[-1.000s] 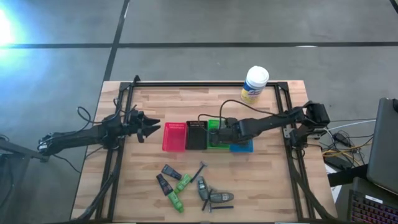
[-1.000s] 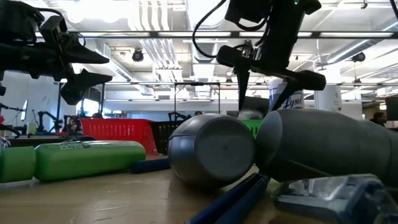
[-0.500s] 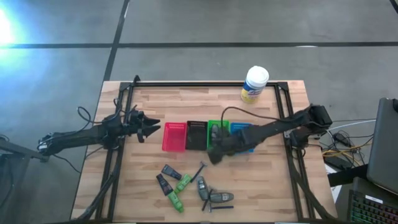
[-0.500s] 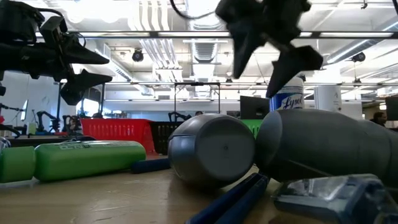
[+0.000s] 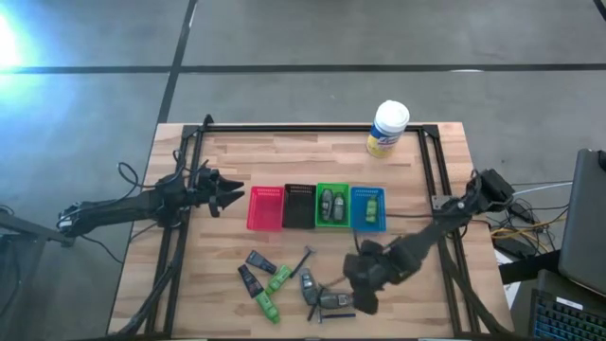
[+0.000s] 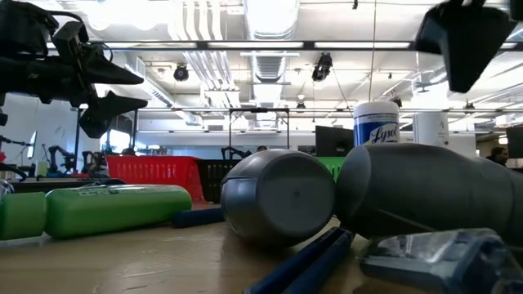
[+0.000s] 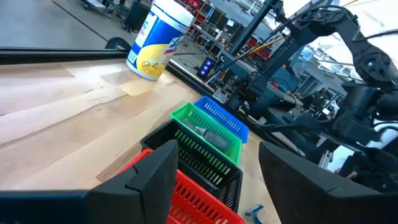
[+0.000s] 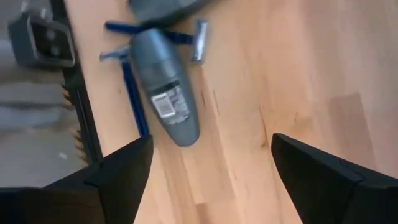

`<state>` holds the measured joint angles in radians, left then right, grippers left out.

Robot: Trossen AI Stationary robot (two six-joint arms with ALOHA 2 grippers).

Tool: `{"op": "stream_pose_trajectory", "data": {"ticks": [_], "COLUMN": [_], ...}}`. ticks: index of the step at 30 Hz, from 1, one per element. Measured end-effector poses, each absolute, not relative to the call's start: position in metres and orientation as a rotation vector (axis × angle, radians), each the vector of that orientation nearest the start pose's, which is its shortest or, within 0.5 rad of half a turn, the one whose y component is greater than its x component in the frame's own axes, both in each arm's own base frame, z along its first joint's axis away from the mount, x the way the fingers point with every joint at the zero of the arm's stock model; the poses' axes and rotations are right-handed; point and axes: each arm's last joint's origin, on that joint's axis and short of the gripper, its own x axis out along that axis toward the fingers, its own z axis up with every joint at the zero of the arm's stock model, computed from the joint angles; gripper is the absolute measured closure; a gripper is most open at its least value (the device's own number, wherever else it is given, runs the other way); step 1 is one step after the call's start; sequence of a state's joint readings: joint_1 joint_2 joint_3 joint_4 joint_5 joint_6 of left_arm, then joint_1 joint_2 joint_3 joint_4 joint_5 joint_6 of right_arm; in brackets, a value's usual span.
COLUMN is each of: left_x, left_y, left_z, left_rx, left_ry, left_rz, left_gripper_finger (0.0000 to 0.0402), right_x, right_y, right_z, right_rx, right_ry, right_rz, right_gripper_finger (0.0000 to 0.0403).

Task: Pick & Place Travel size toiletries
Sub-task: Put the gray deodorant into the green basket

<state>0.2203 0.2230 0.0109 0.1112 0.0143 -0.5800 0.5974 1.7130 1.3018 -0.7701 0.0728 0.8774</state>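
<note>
Near the front edge of the wooden surface [image 5: 398,189], the right gripper [image 5: 365,294] hovers with fingers spread and empty, just beside two grey oval bottles [image 5: 322,294] and thin razor sticks [image 8: 130,87]. Green and black tubes [image 5: 263,279] lie close by. Beside the red bin [image 5: 266,207], the left gripper [image 5: 227,192] waits, released.

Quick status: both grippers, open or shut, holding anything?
Left gripper: open, empty, beside the red plastic bin.
Right gripper: open, empty, above a grey oval bottle.
</note>
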Motion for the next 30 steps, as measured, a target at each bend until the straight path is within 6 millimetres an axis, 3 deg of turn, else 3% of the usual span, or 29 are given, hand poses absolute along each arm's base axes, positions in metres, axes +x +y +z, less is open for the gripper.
{"op": "stream_pose_trajectory", "data": {"ticks": [5,9,13,20,30], "left_x": [0.108,0.108,0.108,0.108,0.108], "left_y": [0.024,0.024,0.024,0.024,0.024], "left_z": [0.159,0.159,0.159,0.159,0.159], "left_rx": [-0.590,-0.590,-0.590,-0.590,-0.589], "left_ry": [0.038,0.039,0.039,0.039,0.039], "left_rz": [0.229,0.229,0.229,0.229,0.229], "left_gripper_finger": [0.0172,0.0172,0.0172,0.0172,0.0172], "right_x": [0.283,0.290,0.298,0.316,0.325], "right_y": [0.210,0.224,0.233,0.257,0.261], "right_z": [0.227,0.211,0.201,0.172,0.166], "right_rx": [0.238,0.214,0.257,0.075,0.043], "right_ry": [1.146,1.142,1.172,1.212,1.225], "right_rz": [0.041,0.074,0.015,0.098,0.020], "right_gripper_finger": [0.0053,0.0040,0.0044,0.0060,0.0073]}}
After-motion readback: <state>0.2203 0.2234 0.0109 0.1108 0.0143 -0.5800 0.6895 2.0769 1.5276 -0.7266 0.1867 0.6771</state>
